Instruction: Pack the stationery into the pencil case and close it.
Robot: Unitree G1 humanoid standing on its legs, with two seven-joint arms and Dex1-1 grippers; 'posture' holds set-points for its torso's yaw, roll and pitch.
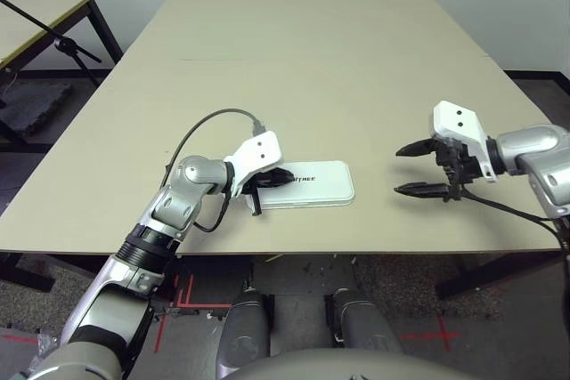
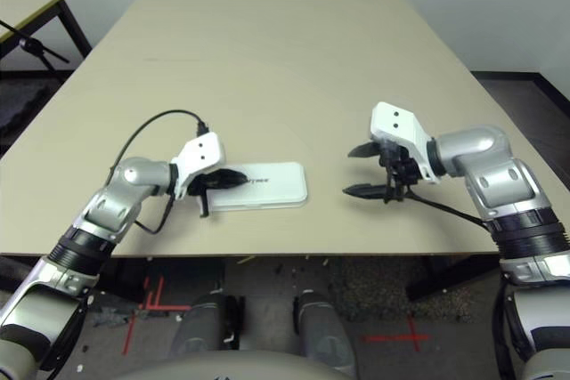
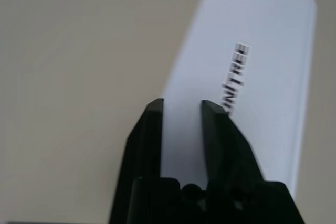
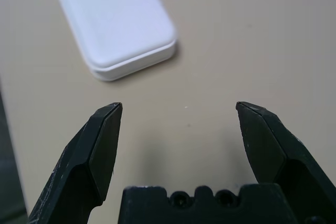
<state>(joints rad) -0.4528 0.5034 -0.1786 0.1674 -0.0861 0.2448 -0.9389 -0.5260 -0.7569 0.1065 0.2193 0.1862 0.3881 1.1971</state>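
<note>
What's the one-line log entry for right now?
pencil case: closed, flat on table | left end effector: open, over case's near end | right end effector: open wide, empty, beside case | loose stationery: none seen

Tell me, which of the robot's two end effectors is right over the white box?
The left end effector: its black fingers reach over the closed pencil case's end. The right end effector hangs wide open over bare table, apart from the case.
</note>
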